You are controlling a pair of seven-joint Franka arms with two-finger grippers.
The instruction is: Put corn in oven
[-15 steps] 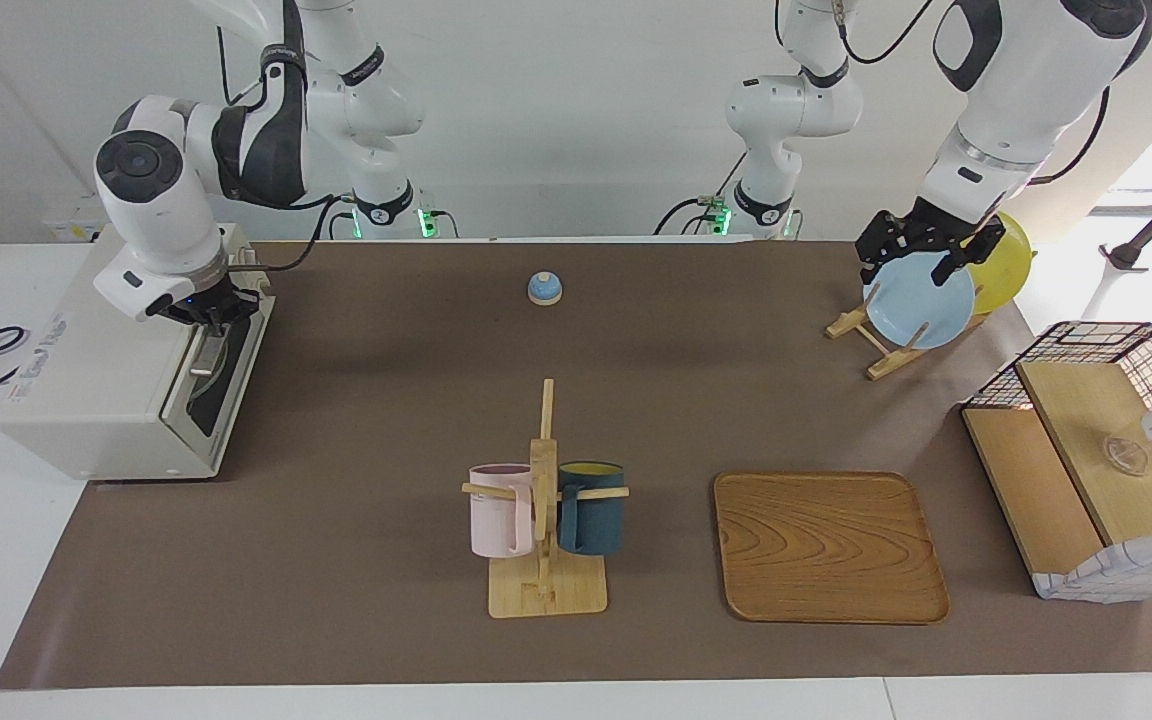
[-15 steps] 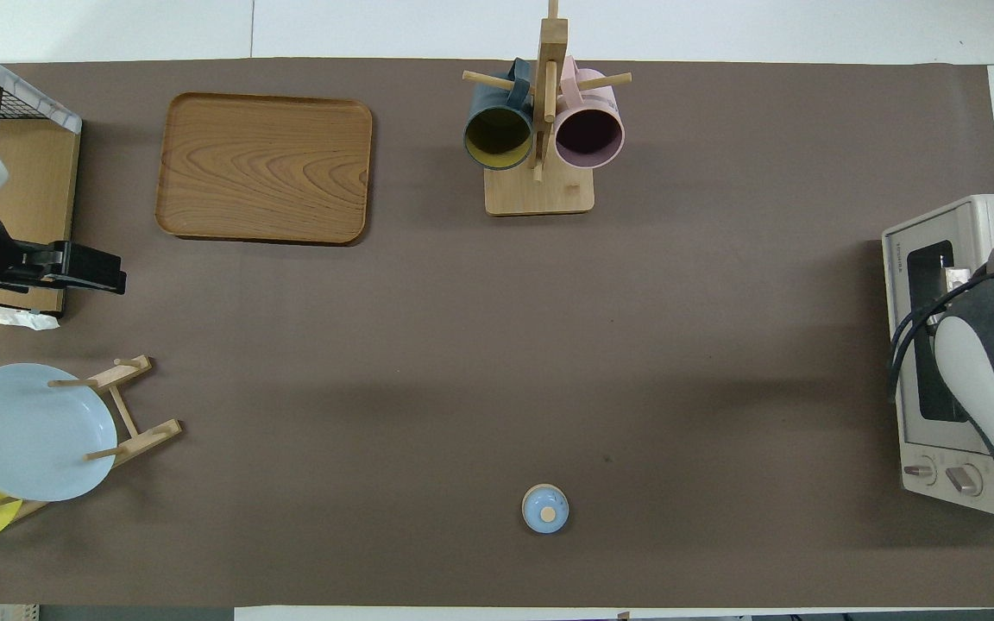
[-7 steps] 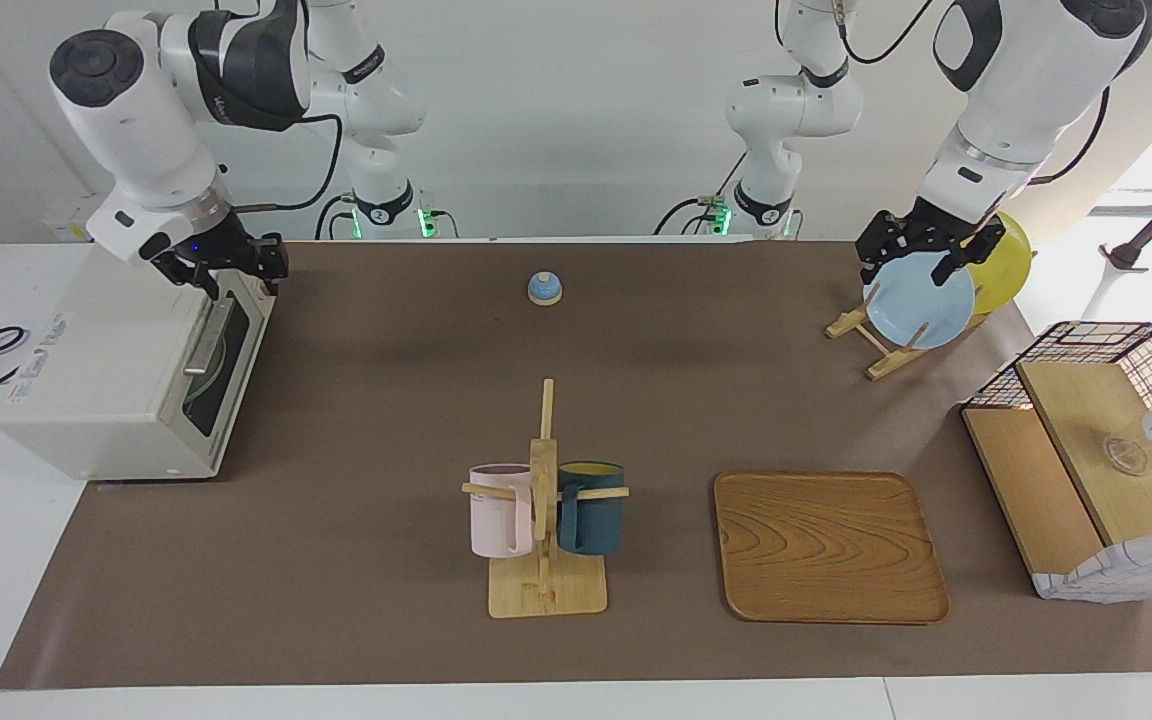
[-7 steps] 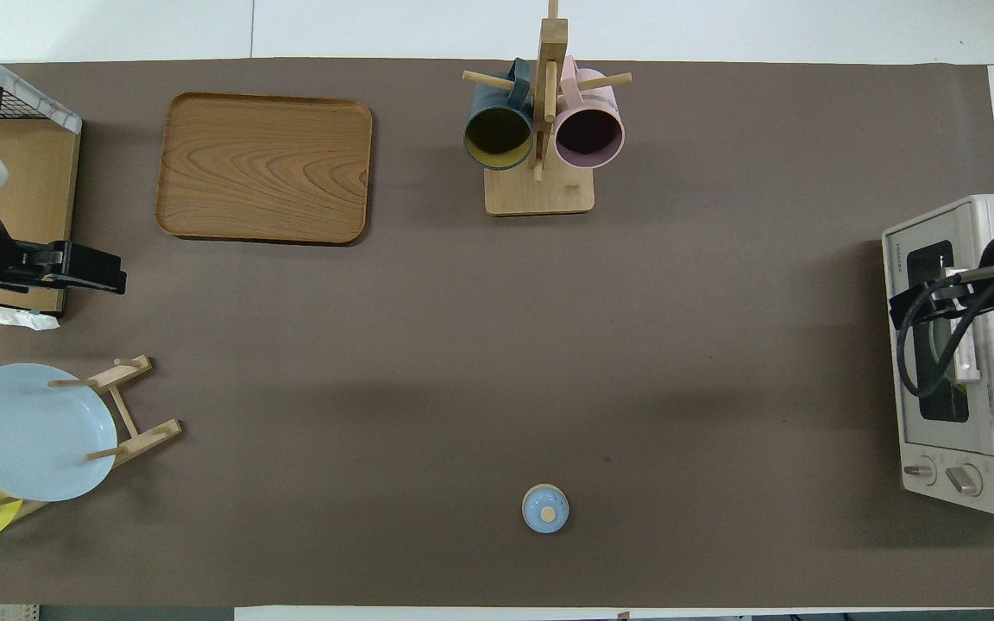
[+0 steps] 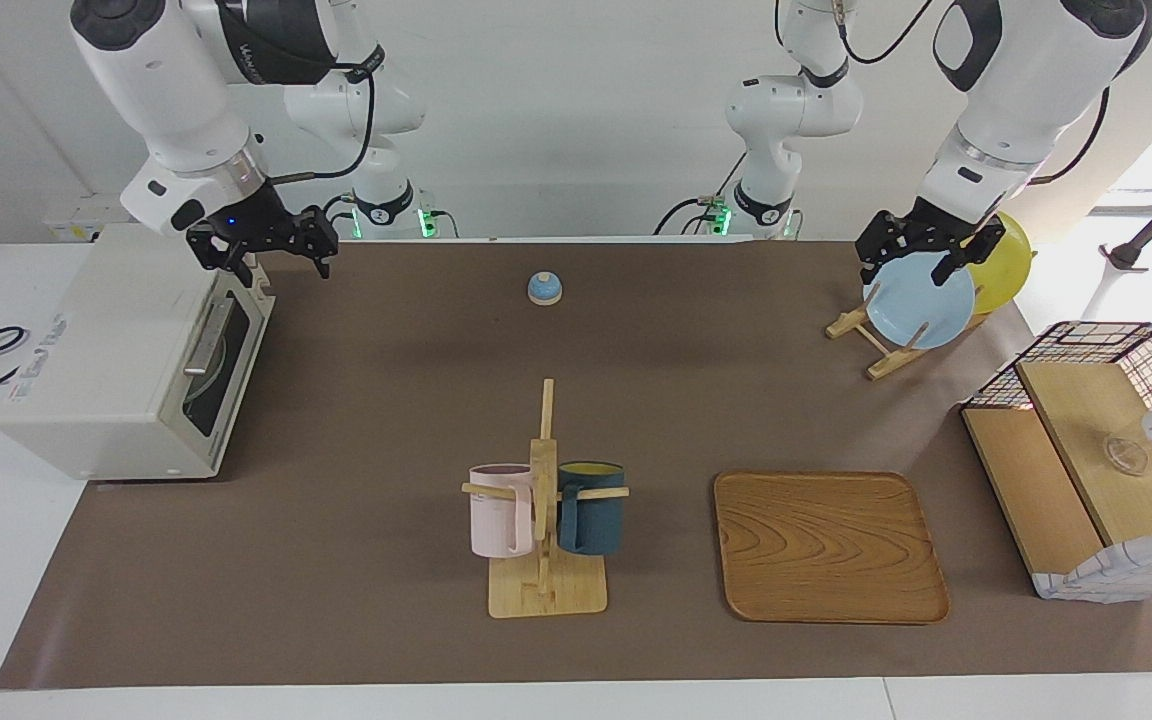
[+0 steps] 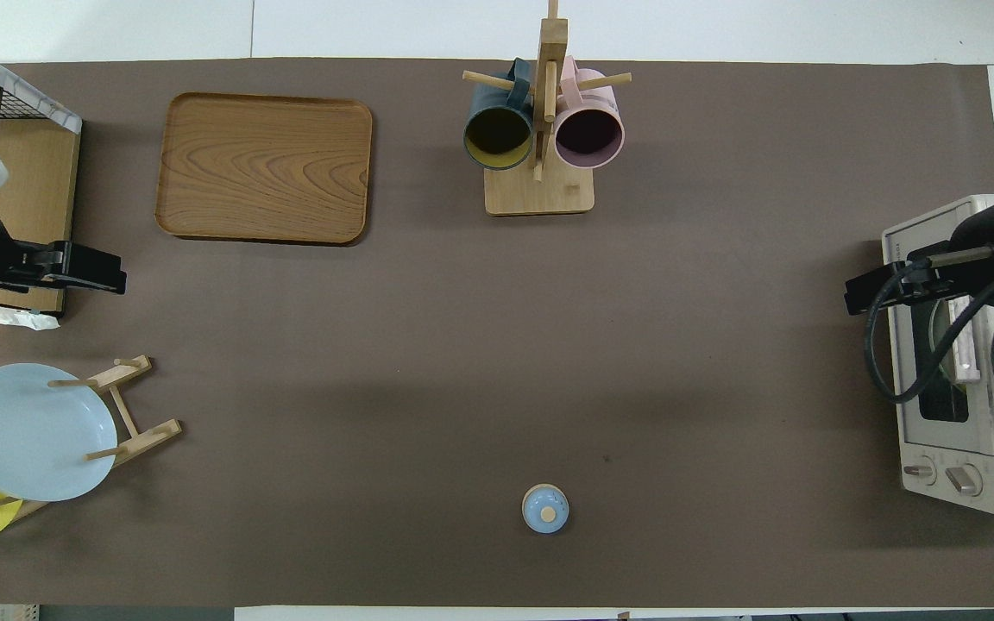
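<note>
No corn in open sight on the table in either view. The oven sits at the upper left of the facing view, at the right arm's end, and its door looks shut. There's a pale greenish shape behind the door glass. It could be the corn, but I can't tell, and I can't read its long axis.

The right pincer is up in the air over the oven's top corner nearest the robots, just above the door edge. Its fingers are spread wide with nothing in them. In the overhead view it shows at mid right, sticking out past the oven front over bare table.

The left pincer waits at the upper right of the facing view, over the blue plate in its rack. It looks open and empty too.

The relation that matters: the oven is directly below the right pincer and well apart from the left one, so my guess is anything at the door falls to the right arm. The handle lies below the right pincer, lower in the facing view, with the bar running along the door's top edge.

If the shape behind the glass is the corn, I'd say the task is about done.
</note>
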